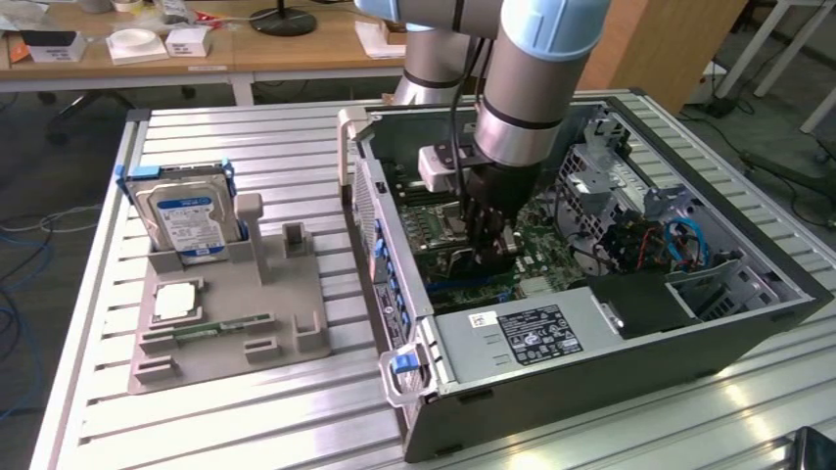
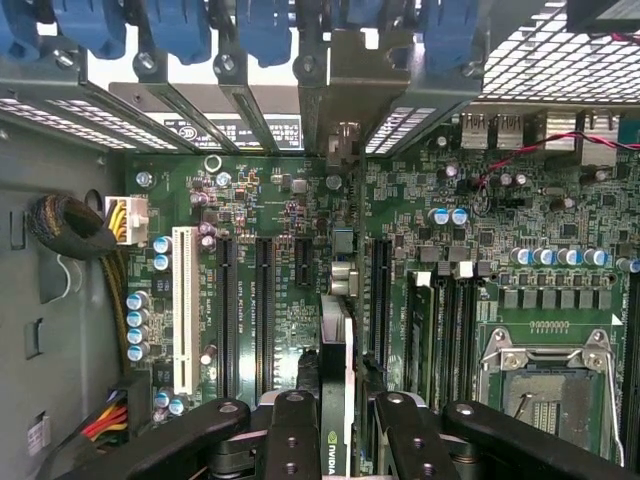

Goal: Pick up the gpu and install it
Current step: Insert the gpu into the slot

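Note:
My gripper (image 1: 488,257) reaches down inside the open computer case (image 1: 731,328), just above the green motherboard (image 1: 555,259). In the wrist view the gripper (image 2: 338,425) is shut on the gpu (image 2: 336,340), which shows edge-on as a thin card running away from the fingers (image 2: 292,435). The card stands upright on the motherboard (image 2: 270,200) between two black expansion slots (image 2: 381,300). Its silver end bracket (image 2: 340,110) meets the case's rear slot openings. Whether the card is fully down in its slot I cannot tell.
The empty CPU socket (image 2: 545,370) and a white slot (image 2: 185,305) flank the card. Outside the case, a grey fixture (image 1: 235,323) holds a blue-white labelled hard drive (image 1: 190,220), a memory stick (image 1: 209,328) and a CPU chip (image 1: 176,302). The power supply (image 1: 530,338) sits at the case rear.

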